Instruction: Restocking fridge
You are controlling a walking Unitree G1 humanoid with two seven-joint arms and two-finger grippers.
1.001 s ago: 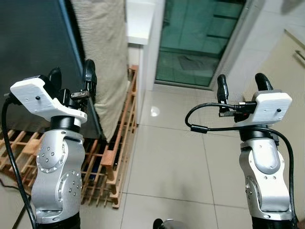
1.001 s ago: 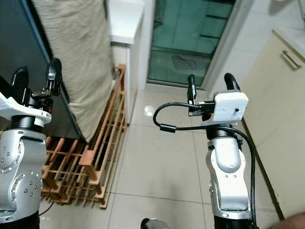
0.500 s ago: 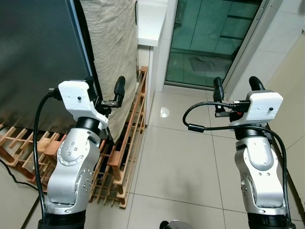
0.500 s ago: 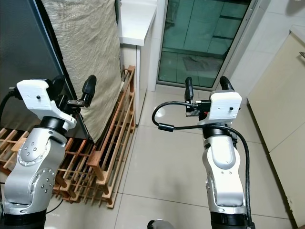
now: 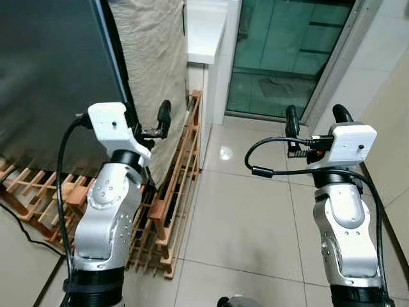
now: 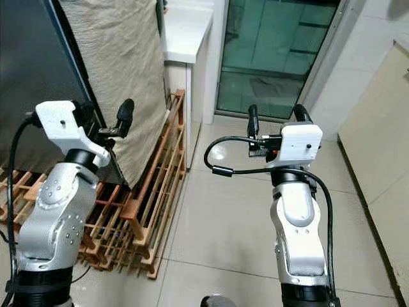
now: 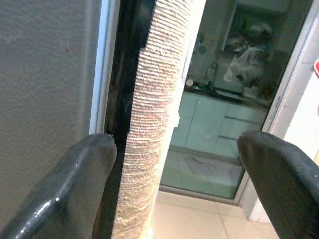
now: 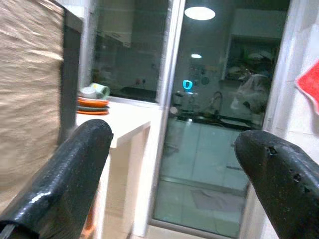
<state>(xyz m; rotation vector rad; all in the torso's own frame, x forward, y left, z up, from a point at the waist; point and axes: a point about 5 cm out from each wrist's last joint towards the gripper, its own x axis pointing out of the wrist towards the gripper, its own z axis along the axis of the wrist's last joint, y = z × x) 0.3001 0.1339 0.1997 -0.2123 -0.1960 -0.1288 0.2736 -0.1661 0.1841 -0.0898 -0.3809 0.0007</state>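
Hands, two: left hand (image 5: 148,125) and right hand (image 5: 313,119) both spread, empty.

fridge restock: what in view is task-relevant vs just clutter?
Task-relevant:
- dark fridge
- left end effector, open, raised near the fridge's edge
- right end effector, open, holding nothing

Clutter:
- beige cloth beside the fridge
- wooden rack on the floor
- white counter
- glass door

I am wearing silver, screw-dotted arms with white wrist boxes, looping black cables, and long black fingers (image 5: 164,114) on each hand.
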